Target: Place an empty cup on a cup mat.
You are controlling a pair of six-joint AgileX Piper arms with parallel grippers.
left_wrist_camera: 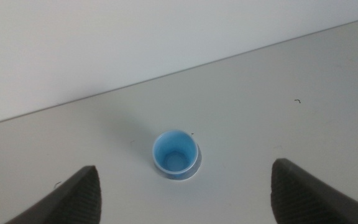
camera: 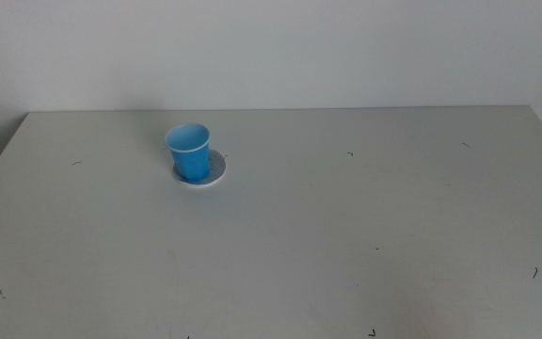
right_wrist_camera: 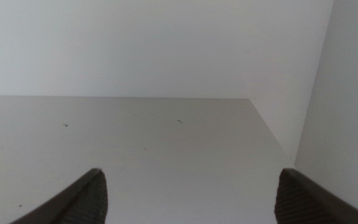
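The bright-blue cup (camera: 189, 152) stands upright on the round grey cup mat (camera: 216, 171) in the far left part of the table. The mat's white edge shows around the cup's base. In the left wrist view the cup (left_wrist_camera: 175, 153) is seen from above, empty, with a sliver of the mat (left_wrist_camera: 194, 169) beside it. My left gripper (left_wrist_camera: 185, 193) is open, well back from the cup, with nothing between its jaws. My right gripper (right_wrist_camera: 191, 196) is open and empty over bare table. Neither arm shows in the middle view.
The grey table (camera: 346, 235) carries only small dark specks. A white wall runs behind its far edge. The right wrist view shows the table's far corner (right_wrist_camera: 251, 99) and a side wall.
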